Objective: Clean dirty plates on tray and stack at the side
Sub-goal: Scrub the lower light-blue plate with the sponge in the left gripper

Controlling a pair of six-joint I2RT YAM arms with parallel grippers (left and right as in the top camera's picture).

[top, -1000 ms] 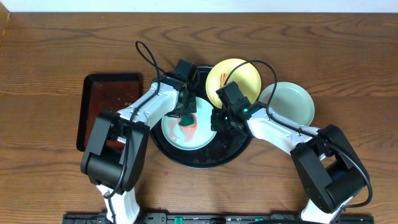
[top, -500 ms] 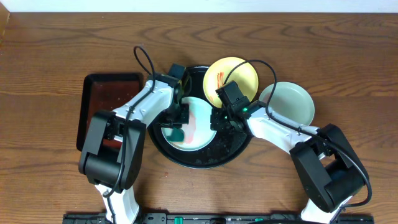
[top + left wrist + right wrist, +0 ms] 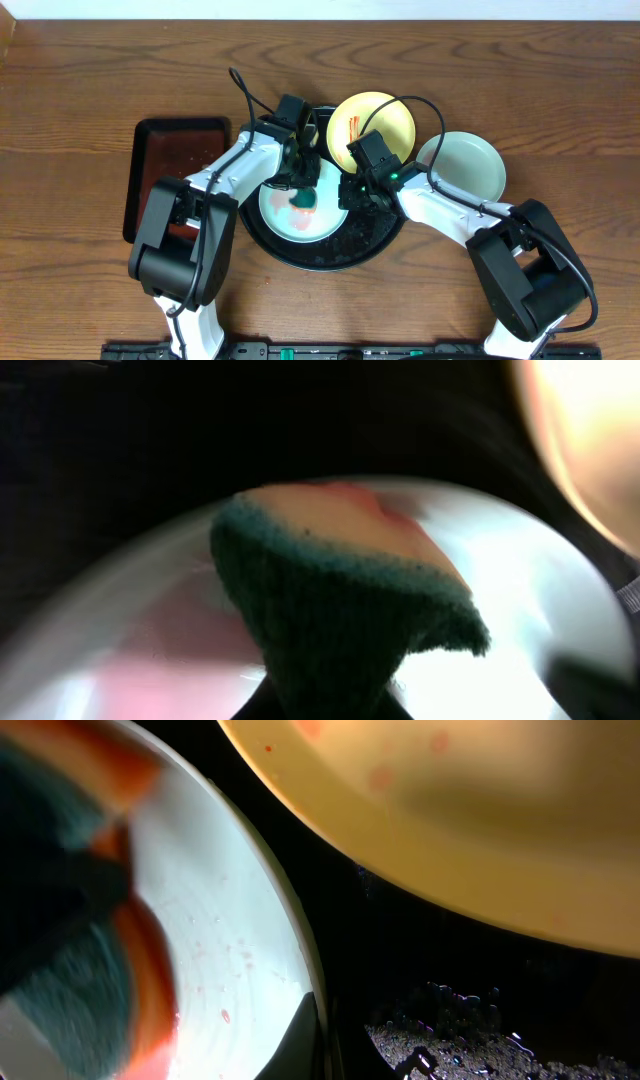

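A pale mint-blue plate (image 3: 285,215) smeared with red sauce lies on the round black tray (image 3: 352,245). My left gripper (image 3: 300,183) is shut on a green sponge (image 3: 303,197) and presses it onto this plate; in the left wrist view the sponge (image 3: 340,600) fills the middle, with its yellow-orange layer facing away. My right gripper (image 3: 352,192) is shut on the same plate's right rim (image 3: 300,960), one dark finger (image 3: 300,1035) lying on the inside of it. A yellow plate (image 3: 378,122) with red streaks rests on the tray's far rim. A second mint-blue plate (image 3: 465,165) sits on the table to the right.
A rectangular black tray (image 3: 175,170) lies on the wooden table to the left. Droplets glisten on the round tray's floor (image 3: 480,1020) beside the plate. Cables loop above both wrists near the yellow plate.
The left gripper swept the sponge down and left across the plate, then back up and right to the plate's upper middle. The red smear has spread. The right arm has not moved.
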